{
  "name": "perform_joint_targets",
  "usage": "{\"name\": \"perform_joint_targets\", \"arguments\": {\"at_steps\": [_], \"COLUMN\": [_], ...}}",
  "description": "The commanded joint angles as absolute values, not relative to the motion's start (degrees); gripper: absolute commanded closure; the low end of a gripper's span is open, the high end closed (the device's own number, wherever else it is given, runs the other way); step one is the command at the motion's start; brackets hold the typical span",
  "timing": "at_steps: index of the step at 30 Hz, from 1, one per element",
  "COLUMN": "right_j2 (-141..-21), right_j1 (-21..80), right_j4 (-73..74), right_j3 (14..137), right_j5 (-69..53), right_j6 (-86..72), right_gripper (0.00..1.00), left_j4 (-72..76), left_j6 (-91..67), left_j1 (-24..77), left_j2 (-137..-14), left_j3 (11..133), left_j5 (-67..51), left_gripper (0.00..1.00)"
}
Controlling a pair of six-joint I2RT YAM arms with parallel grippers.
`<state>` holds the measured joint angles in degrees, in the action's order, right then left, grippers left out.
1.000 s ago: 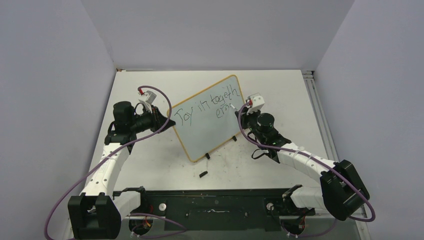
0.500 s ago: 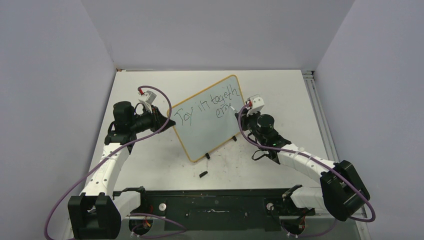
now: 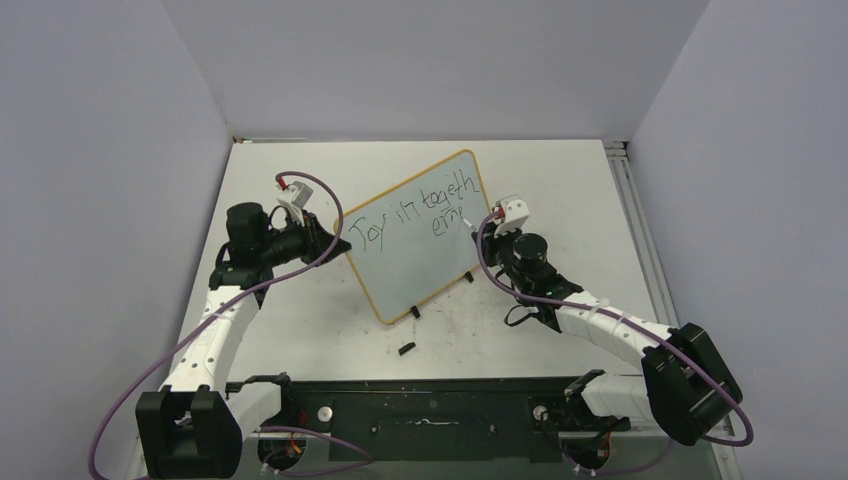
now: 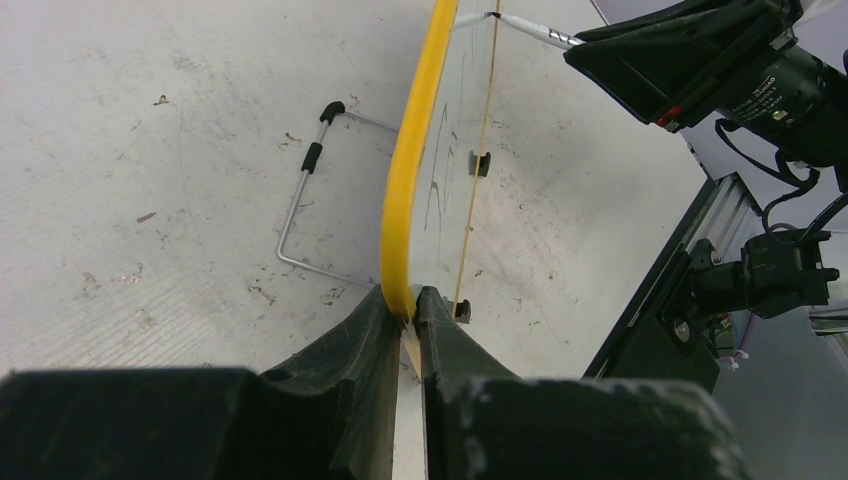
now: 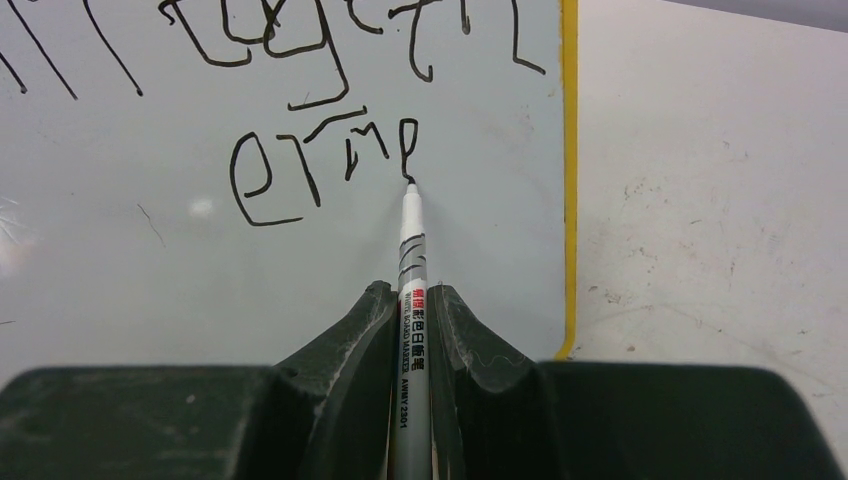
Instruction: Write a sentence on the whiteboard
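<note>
In the right wrist view the sentence (image 5: 318, 100) — top line — is clipped.

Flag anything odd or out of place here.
A small black piece lies loose on the table in front of the whiteboard, perhaps a marker cap. The sentence breaks mid-word across two lines.

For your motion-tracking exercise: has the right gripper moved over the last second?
Yes. The right gripper has shifted slightly down the overhead picture, judged against the right edge of the whiteboard, which has not moved.
</note>
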<state>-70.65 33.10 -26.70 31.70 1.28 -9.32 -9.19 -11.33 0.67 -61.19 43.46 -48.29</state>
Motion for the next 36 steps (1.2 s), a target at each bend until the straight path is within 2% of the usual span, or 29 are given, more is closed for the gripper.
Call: {"name": "perform_joint_targets", "arguments": {"at_steps": [1, 13, 22, 36], "right_j2": [-69.6, -70.5, -65.4, -71.1], "right_j1": [33.3, 32.9, 32.5, 32.0], "right_j4": [-26.4, -26.3, -25.0, -28.9], "right_j3": [32.0, 33.7, 34.7, 38.0], "right_j5": [4.3, 5.4, 5.1, 4.0], "right_j6": [-10.0, -10.3, -9.8, -8.4], "right_gripper": [0.95, 0.95, 0.95, 0.95], "left_j4": [-9.7, -9.7, -9.8, -9.8], "left_j6": [-9.9, -9.8, -9.8, -9.7], "left_j1": [0.8, 0.8, 0.8, 0.8], "left_j2": [-61.1, -61.3, -61.0, -61.1], "left_j3": [43.7, 43.8, 43.7, 43.9], "left_j5": [-48.0, -48.0, -47.8, -47.9], "left_gripper": [1.00, 1.00, 1.00, 1.00]}}
